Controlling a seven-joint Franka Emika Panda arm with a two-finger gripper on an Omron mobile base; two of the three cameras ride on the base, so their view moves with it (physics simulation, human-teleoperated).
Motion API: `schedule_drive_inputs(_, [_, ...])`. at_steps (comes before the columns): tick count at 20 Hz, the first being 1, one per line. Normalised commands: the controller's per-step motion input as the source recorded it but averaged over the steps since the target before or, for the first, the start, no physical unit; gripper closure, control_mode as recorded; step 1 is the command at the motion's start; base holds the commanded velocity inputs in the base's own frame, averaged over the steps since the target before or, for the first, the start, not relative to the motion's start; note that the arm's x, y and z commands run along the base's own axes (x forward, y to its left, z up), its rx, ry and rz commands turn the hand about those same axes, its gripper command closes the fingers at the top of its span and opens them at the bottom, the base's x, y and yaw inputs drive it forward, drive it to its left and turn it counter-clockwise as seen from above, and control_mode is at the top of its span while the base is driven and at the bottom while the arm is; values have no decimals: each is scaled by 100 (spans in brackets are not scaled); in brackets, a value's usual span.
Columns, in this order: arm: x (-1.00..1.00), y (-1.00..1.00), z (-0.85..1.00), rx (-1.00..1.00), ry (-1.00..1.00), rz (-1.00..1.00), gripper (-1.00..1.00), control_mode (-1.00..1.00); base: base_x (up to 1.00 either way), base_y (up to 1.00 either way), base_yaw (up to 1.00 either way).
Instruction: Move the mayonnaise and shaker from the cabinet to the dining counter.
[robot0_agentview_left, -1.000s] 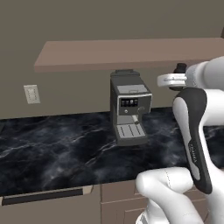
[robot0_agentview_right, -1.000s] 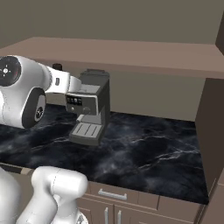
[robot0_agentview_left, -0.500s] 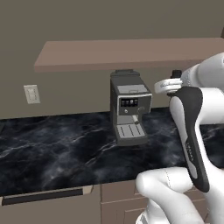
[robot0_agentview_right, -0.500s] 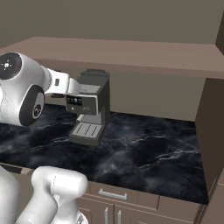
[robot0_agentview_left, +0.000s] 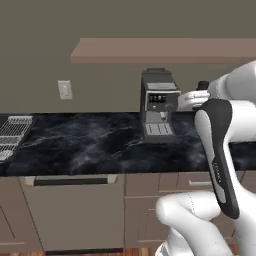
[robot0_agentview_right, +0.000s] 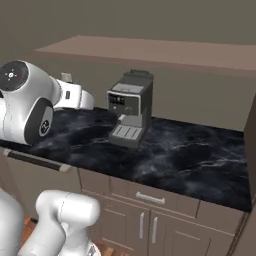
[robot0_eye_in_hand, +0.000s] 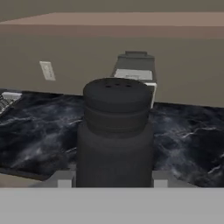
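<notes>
The shaker (robot0_eye_in_hand: 115, 135) stands upright between the gripper's (robot0_eye_in_hand: 113, 180) jaws in the hand view, dark and ribbed, its narrower holed top uppermost; the jaws are closed against its sides and hold it above the black marble worktop (robot0_agentview_left: 90, 145).

Compared with a second ago, both base views have shifted: the coffee machine (robot0_agentview_left: 159, 111) and the cabinet (robot0_agentview_left: 165, 50) shelf board sit further right in the left base view, and a wall outlet (robot0_agentview_left: 64, 89) and a rack (robot0_agentview_left: 11, 132) at the left edge are now further in. That is the camera moving with the base, not the things. The grip has not changed.

The arm rises from the lower right of the left base view, its forearm upright and bent at the top toward the coffee machine, with the wrist level with the machine's front panel. In the right base view the big white elbow joint fills the left side, and the wrist reaches toward the machine.

The shaker's lower part is cut off in the hand view.
</notes>
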Motion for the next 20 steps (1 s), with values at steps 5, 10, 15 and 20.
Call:
schedule_drive_inputs(5, [0,0,0,0,0,0,100,100,-97,68,60])
schedule_drive_inputs(10, [0,0,0,0,0,0,100,100,-67,85,78])
schedule_drive_inputs(15, [0,0,0,0,0,0,100,100,-47,60,97])
schedule_drive_inputs(20, [0,0,0,0,0,0,100,100,-41,39,100])
